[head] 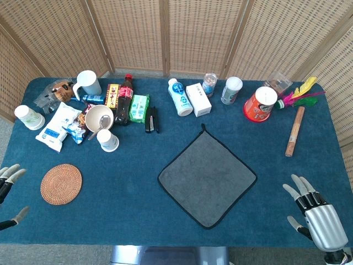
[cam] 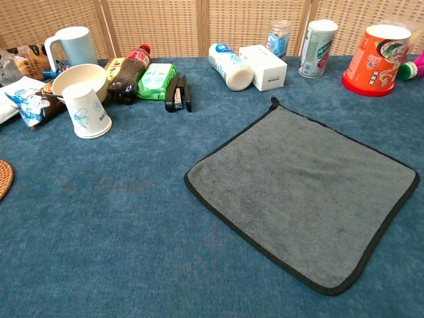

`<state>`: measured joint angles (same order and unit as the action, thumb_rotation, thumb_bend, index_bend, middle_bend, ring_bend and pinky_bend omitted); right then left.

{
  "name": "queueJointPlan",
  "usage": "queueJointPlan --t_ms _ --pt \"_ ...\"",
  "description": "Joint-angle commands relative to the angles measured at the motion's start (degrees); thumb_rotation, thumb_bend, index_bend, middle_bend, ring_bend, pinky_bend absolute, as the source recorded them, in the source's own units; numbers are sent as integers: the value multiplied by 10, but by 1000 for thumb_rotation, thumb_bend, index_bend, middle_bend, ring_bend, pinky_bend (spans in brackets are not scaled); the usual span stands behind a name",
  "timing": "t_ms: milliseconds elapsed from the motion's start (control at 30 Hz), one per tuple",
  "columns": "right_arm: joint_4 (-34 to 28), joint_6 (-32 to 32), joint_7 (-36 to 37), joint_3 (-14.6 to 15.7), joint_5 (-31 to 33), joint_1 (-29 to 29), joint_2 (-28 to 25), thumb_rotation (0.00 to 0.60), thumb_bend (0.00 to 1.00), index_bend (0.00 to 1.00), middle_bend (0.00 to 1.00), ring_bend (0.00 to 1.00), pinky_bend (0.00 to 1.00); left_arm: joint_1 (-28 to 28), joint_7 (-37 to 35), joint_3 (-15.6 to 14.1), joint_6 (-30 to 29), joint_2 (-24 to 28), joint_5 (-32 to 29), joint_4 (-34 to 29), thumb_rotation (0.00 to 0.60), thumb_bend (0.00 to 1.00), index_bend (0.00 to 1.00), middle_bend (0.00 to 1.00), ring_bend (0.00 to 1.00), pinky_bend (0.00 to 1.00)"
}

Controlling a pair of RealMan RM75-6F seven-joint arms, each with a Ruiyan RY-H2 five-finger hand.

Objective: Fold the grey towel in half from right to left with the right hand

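Grey towel (head: 207, 178) lies flat, unfolded, diamond-wise at centre-right of blue table (head: 132, 210). Right hand (head: 315, 212), lower right of frame, fingers spread, holds nothing, well clear of towel. Fold not begun; grasping right corner remains.

No legible text on any label, bottle (cam: 130, 73) or cup (cam: 87, 110).

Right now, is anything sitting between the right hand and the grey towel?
No. In the head view, only bare blue table cloth separates the right hand from the grey towel. The chest view doesn't show the hand.
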<state>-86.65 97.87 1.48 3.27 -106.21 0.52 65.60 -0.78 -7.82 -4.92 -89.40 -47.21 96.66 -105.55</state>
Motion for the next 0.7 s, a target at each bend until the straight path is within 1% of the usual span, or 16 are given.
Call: queueJointPlan --t_ms 33,167,300,467,600,633,700 --pt "0 -1 -1 0 0 0 0 600 153 156 0 73 364 0 1 0 0 0 1 -1 600 353 95 0 0 151" --pt "1 -9 -8 2 -2 -4 4 600 151 156 0 72 364 1 1 -1 2 0 4 -2 600 353 95 0 0 151" --pt "5 -31 -23 7 -8 -13 14 600 151 156 0 73 364 2 -5 -2 3 3 5 -5 600 352 95 0 0 151" --pt "12 -59 -51 9 -13 -27 28 600 153 157 0 72 364 1 -16 0 -2 11 -1 -12 600 353 95 0 0 150" --pt "11 -73 -78 5 -20 -39 34 600 151 157 0 72 360 -1 -25 -1 -10 22 6 -25 600 350 94 0 0 141" --pt "11 -76 -83 4 -20 -40 36 600 150 157 0 72 350 -1 -27 -2 -10 24 8 -27 600 348 93 0 0 136" --pt "9 -85 -98 3 -23 -47 40 600 145 148 0 54 296 -1 -35 -7 -7 32 13 -35 600 341 87 0 0 114"
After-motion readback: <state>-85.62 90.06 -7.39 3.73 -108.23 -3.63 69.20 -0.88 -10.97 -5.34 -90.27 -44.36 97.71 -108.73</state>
